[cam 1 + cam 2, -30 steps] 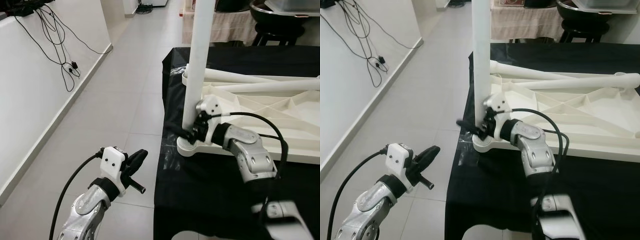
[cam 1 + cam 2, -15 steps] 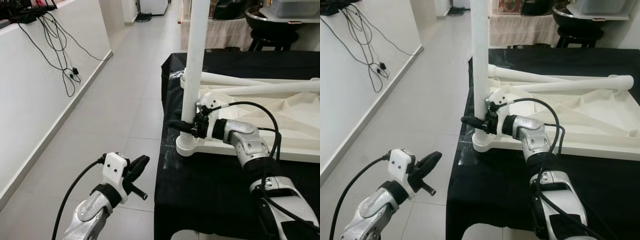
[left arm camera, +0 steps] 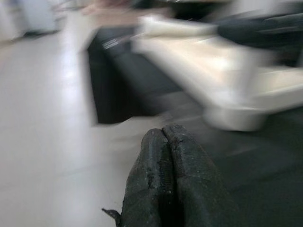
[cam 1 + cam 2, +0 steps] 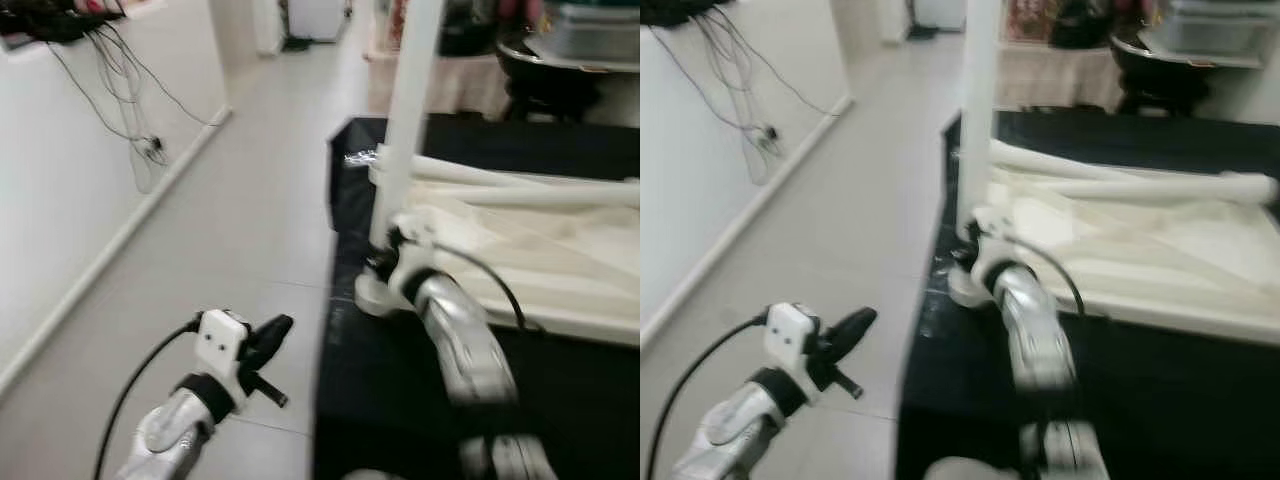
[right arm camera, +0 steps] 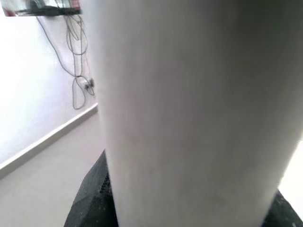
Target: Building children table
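An upturned white children's table top (image 4: 520, 250) lies on a black-covered table (image 4: 400, 400). One white leg (image 4: 408, 120) stands upright in its near left corner. My right gripper (image 4: 385, 262) is at the foot of that leg; in the right wrist view the leg (image 5: 189, 94) sits between the black fingers (image 5: 90, 203), which are shut on it. Two loose white legs (image 4: 1160, 185) lie across the table top. My left gripper (image 4: 272, 330) hangs over the floor left of the table, its fingers (image 3: 156, 156) pressed together and holding nothing. The eye views are blurred.
A grey tiled floor (image 4: 230, 230) runs along the left to a white wall (image 4: 70, 150) with hanging black cables (image 4: 140, 110). The black table's near left corner (image 4: 330, 300) is close to my left gripper. Furniture and a dark stool (image 4: 560, 70) stand behind the table.
The whole view has shifted and blurred, so the camera moved. My right forearm now points more steeply up at the leg's foot. The left gripper stays shut over the floor.
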{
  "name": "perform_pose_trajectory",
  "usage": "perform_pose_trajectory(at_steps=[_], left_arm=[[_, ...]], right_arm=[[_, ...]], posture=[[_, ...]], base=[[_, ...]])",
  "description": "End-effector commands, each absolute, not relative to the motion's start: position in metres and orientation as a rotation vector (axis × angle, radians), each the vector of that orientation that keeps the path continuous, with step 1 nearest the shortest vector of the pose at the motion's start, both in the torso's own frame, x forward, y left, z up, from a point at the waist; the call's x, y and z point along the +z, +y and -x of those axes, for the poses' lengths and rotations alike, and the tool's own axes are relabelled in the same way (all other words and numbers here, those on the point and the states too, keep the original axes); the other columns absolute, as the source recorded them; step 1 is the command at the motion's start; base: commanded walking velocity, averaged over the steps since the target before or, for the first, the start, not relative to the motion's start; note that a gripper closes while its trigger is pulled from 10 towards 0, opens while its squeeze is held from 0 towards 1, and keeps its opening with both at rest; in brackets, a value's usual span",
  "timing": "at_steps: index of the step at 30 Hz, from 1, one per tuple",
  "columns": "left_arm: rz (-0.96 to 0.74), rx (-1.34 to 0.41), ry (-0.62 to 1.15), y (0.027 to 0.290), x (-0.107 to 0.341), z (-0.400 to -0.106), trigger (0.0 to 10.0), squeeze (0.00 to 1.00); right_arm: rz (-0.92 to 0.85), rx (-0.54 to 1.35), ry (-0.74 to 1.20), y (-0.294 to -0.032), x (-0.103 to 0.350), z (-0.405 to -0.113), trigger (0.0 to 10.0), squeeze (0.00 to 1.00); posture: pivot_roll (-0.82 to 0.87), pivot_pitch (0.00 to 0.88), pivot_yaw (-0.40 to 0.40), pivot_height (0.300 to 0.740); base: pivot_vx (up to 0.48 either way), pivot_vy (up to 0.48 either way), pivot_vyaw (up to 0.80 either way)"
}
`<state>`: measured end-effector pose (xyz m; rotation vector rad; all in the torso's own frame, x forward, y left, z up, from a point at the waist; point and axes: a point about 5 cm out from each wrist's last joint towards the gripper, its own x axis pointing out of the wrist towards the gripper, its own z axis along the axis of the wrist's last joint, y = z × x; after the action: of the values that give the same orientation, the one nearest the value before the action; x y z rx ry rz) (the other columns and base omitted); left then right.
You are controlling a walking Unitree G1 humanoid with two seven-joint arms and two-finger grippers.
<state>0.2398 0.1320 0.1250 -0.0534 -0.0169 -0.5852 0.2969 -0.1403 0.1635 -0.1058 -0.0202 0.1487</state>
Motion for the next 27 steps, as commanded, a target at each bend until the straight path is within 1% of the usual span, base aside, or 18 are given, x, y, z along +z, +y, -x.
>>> perform_pose_trajectory(at_steps=[1, 2, 4, 5, 6, 8, 9, 10, 13, 14, 16, 17, 19, 21, 24, 26, 27], left_arm=[[0.054, -0.611, -0.018, 0.13, 0.127, -0.242, 10.0, 0.0], [0.054, -0.611, -0.018, 0.13, 0.127, -0.242, 10.0, 0.0], [0.05, -0.629, -0.012, 0.128, 0.126, -0.244, 10.0, 0.0], [0.05, -0.629, -0.012, 0.128, 0.126, -0.244, 10.0, 0.0], [0.047, -0.627, -0.013, 0.128, 0.126, -0.245, 10.0, 0.0], [0.047, -0.627, -0.013, 0.128, 0.126, -0.245, 10.0, 0.0], [0.044, -0.62, -0.015, 0.128, 0.126, -0.246, 10.0, 0.0], [0.043, -0.605, -0.018, 0.129, 0.126, -0.247, 10.0, 0.0], [0.042, -0.594, -0.02, 0.13, 0.126, -0.247, 10.0, 0.0], [0.04, -0.589, -0.02, 0.13, 0.126, -0.248, 10.0, 0.0], [0.04, -0.589, -0.02, 0.13, 0.126, -0.248, 10.0, 0.0], [0.035, -0.589, -0.018, 0.131, 0.126, -0.249, 10.0, 0.0], [0.018, -0.578, -0.017, 0.133, 0.126, -0.25, 10.0, 0.0], [-0.002, -0.556, -0.02, 0.135, 0.126, -0.25, 10.0, 0.0], [-0.015, -0.541, -0.023, 0.136, 0.126, -0.251, 10.0, 0.0], [-0.036, -0.517, -0.027, 0.138, 0.126, -0.25, 10.0, 0.0], [-0.036, -0.517, -0.027, 0.138, 0.126, -0.25, 10.0, 0.0]], right_arm=[[0.146, 0.181, 0.198, -0.133, 0.126, -0.286, 0.0, 0.0], [0.146, 0.181, 0.198, -0.133, 0.126, -0.286, 0.0, 0.0], [0.147, 0.189, 0.179, -0.136, 0.129, -0.302, 0.0, 0.0], [0.147, 0.189, 0.179, -0.136, 0.129, -0.302, 0.0, 0.0], [0.131, 0.213, 0.183, -0.134, 0.13, -0.31, 10.0, 0.0], [0.131, 0.213, 0.183, -0.134, 0.13, -0.31, 10.0, 0.0], [0.112, 0.222, 0.179, -0.132, 0.131, -0.314, 10.0, 0.89], [0.097, 0.236, 0.173, -0.13, 0.132, -0.315, 10.0, 1.0], [0.074, 0.212, 0.16, -0.129, 0.135, -0.311, 10.0, 1.0], [0.058, 0.19, 0.139, -0.13, 0.139, -0.306, 10.0, 1.0], [0.058, 0.19, 0.139, -0.13, 0.139, -0.306, 10.0, 1.0], [0.028, 0.197, 0.113, -0.13, 0.144, -0.298, 10.0, 1.0], [-0.027, 0.235, 0.054, -0.137, 0.149, -0.277, 10.0, 1.0], [-0.029, 0.279, 0.028, -0.14, 0.15, -0.263, 10.0, 1.0], [-0.015, 0.323, 0.022, -0.14, 0.148, -0.259, 10.0, 1.0], [-0.023, 0.388, 0.019, -0.141, 0.146, -0.247, 10.0, 1.0], [-0.023, 0.388, 0.019, -0.141, 0.146, -0.247, 10.0, 1.0]], posture=[[-0.03, 0.143, 0.058, 0.74], [-0.03, 0.143, 0.058, 0.74], [-0.01, 0.129, 0.046, 0.74], [-0.01, 0.129, 0.046, 0.74], [-0.01, 0.126, 0.049, 0.74], [-0.01, 0.126, 0.049, 0.74], [-0.01, 0.124, 0.049, 0.74], [-0.01, 0.122, 0.046, 0.74], [-0.01, 0.121, 0.044, 0.74], [-0.01, 0.121, 0.046, 0.74], [-0.01, 0.121, 0.046, 0.74], [-0.02, 0.124, 0.046, 0.74], [-0.03, 0.127, 0.053, 0.74], [-0.04, 0.127, 0.056, 0.74], [-0.04, 0.127, 0.057, 0.74], [-0.05, 0.126, 0.063, 0.74], [-0.05, 0.126, 0.063, 0.74]], base=[[0.0, 0.0, 0.0], [0.0, 0.0, 0.0], [0.0, 0.0, 0.0], [0.0, 0.0, 0.0], [0.0, 0.0, 0.0], [0.0, 0.0, 0.0], [0.0, 0.0, 0.0], [0.0, 0.0, 0.0], [0.0, 0.0, 0.0], [0.0, 0.0, 0.0], [0.0, 0.0, 0.0], [0.0, 0.0, 0.0], [0.0, 0.0, 0.0], [0.0, 0.0, 0.0], [0.0, 0.0, 0.0], [0.0, 0.0, 0.0], [0.0, 0.0, 0.0]])
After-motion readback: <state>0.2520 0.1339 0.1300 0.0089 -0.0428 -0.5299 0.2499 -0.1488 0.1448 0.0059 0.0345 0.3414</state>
